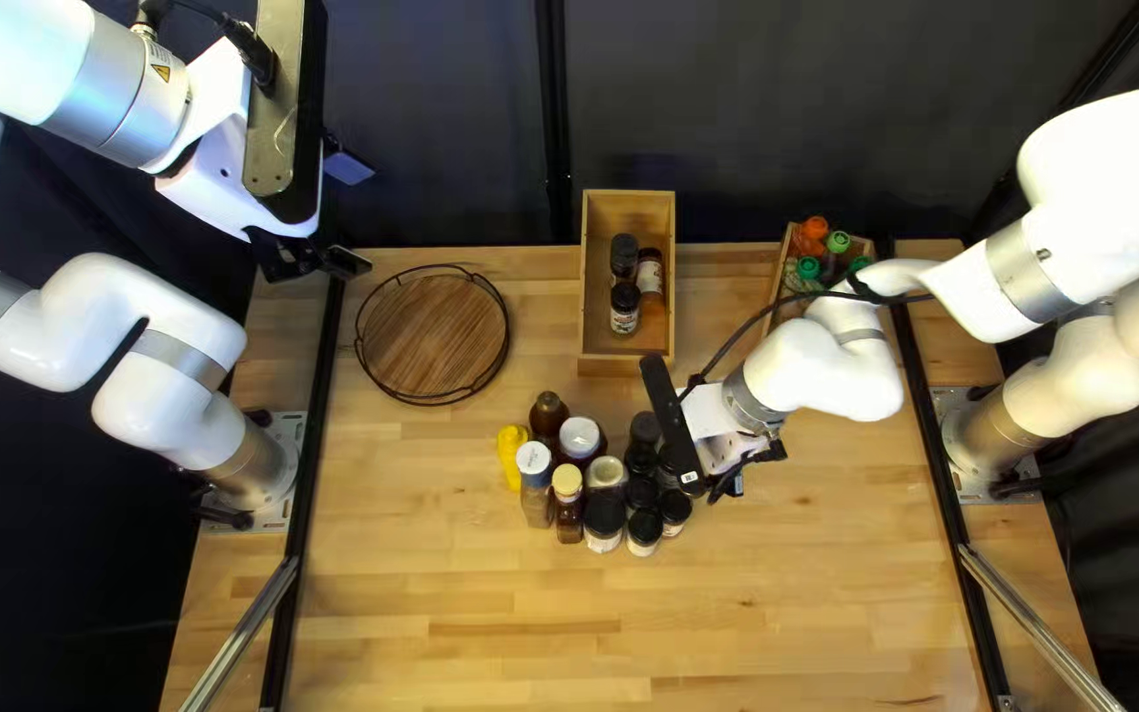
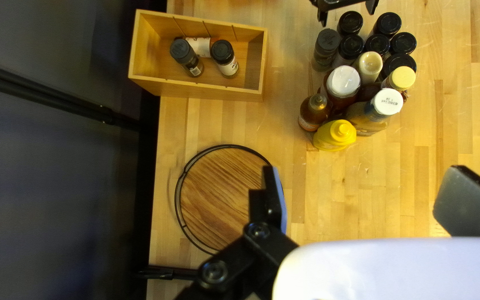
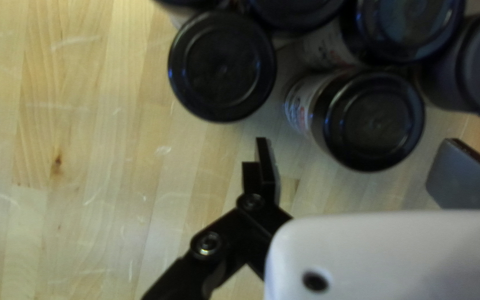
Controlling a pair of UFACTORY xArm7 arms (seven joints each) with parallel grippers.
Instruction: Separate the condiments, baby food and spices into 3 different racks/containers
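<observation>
The wooden box [image 1: 628, 361] holds three spice jars [image 1: 624, 306]. On its near side, bottles and jars [image 1: 604, 512] crowd the desk [image 1: 728, 620]; left of it lies a round tray [image 1: 431, 336], right of it a small crate [image 1: 781, 273] of bottles [image 1: 837, 244]. Both claws are released — the right claw [image 1: 733, 477] nearer than the box, beside the jars, the left claw [image 1: 317, 261] well left of it.

Jars and bottles [image 1: 604, 514] clustered upright on the bench [image 1: 728, 620]
Black caps crowd beside a yellow squeeze bottle [image 1: 512, 455]; beyond, a wooden box [image 1: 601, 363] holds three jars, a small crate [image 1: 779, 274] orange- and green-topped bottles [image 1: 837, 244], near a wire-rimmed round tray [image 1: 434, 332].
</observation>
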